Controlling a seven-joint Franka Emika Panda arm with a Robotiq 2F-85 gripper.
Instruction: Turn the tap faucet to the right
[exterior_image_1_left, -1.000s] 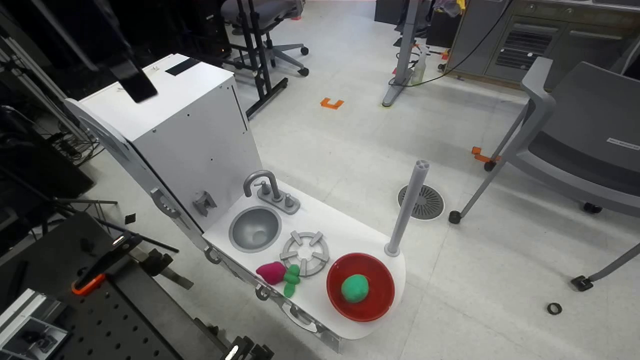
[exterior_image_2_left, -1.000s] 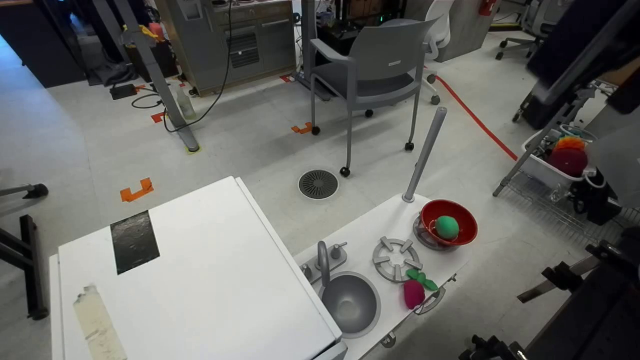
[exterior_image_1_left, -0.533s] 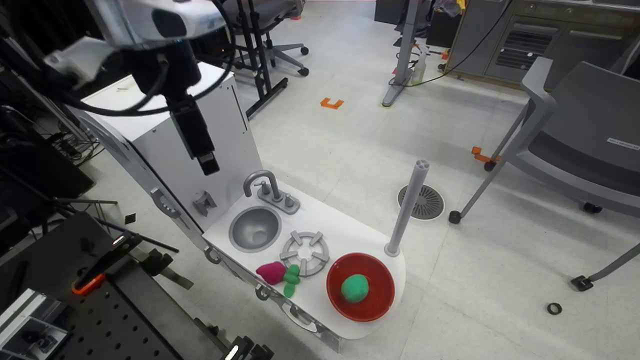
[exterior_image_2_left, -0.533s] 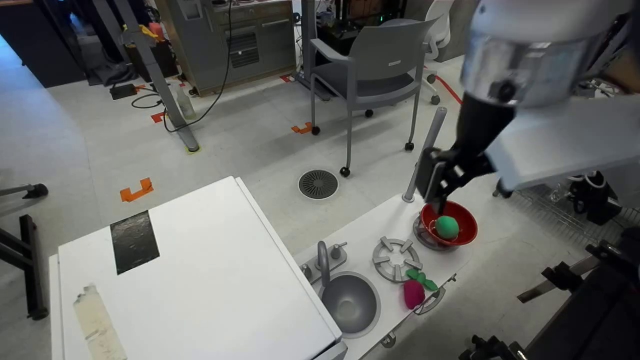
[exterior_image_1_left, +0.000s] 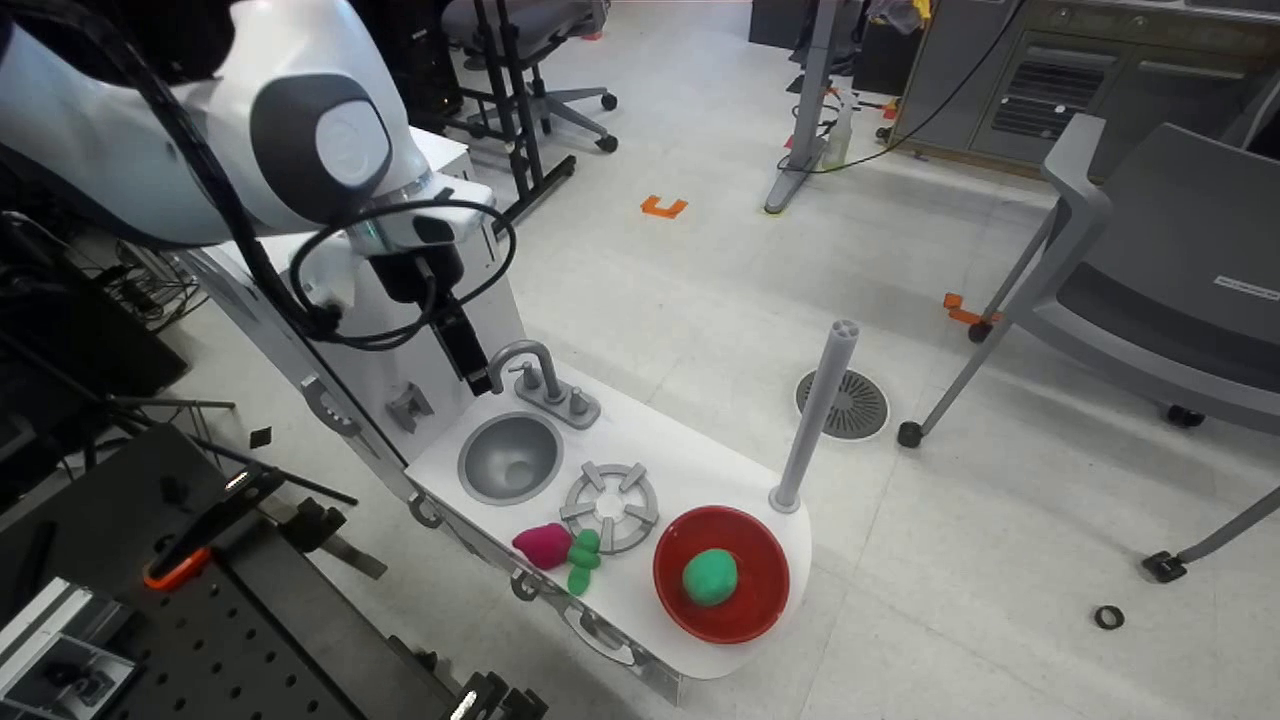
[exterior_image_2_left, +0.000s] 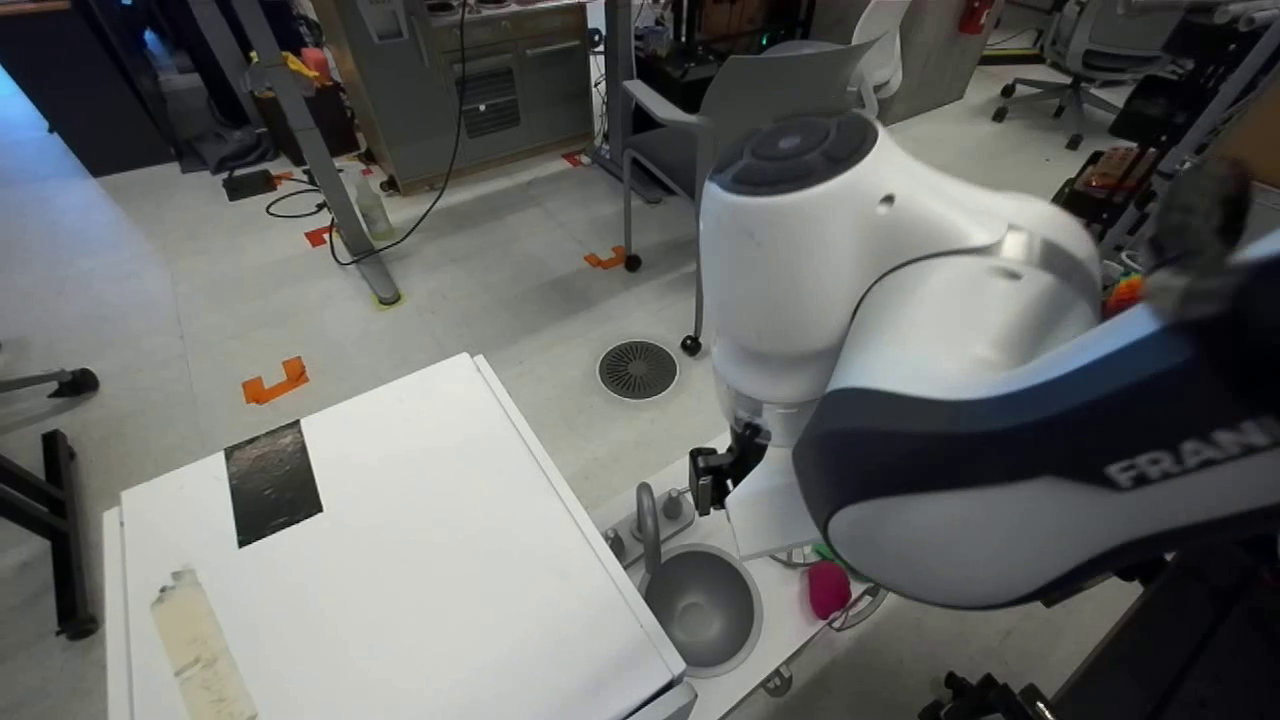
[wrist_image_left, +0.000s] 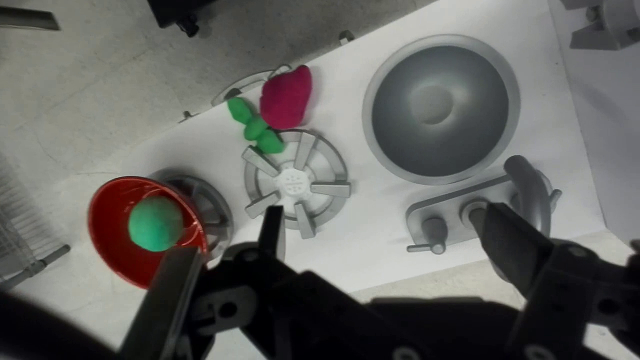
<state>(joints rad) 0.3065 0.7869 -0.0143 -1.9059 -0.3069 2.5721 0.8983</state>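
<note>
The silver-grey tap faucet (exterior_image_1_left: 546, 366) has a curved spout and two small handles on a plate behind the sink. Its spout also shows in an exterior view (exterior_image_2_left: 649, 525) and in the wrist view (wrist_image_left: 537, 192). My gripper (exterior_image_1_left: 478, 382) is above the counter beside the spout. In an exterior view, the gripper (exterior_image_2_left: 710, 490) is on the burner side of the tap. In the wrist view, the gripper (wrist_image_left: 383, 206) is open and empty, its fingers wide apart. One finger overlaps the spout's base and partly hides it; I cannot tell whether they touch. One handle (wrist_image_left: 434, 232) shows between the fingers.
The grey sink basin (exterior_image_1_left: 510, 458) lies in front of the tap. A burner (exterior_image_1_left: 612, 508), a magenta toy with green leaves (exterior_image_1_left: 545, 546), a red bowl (exterior_image_1_left: 672, 600) holding a green ball (exterior_image_1_left: 710, 577) and a tall grey post (exterior_image_1_left: 818, 420) stand along the counter. A white cabinet (exterior_image_2_left: 400, 560) borders it.
The arm has come into view and swung in over the counter. The gripper has moved down toward the tap. The tap, bowl and toys have not visibly moved.
</note>
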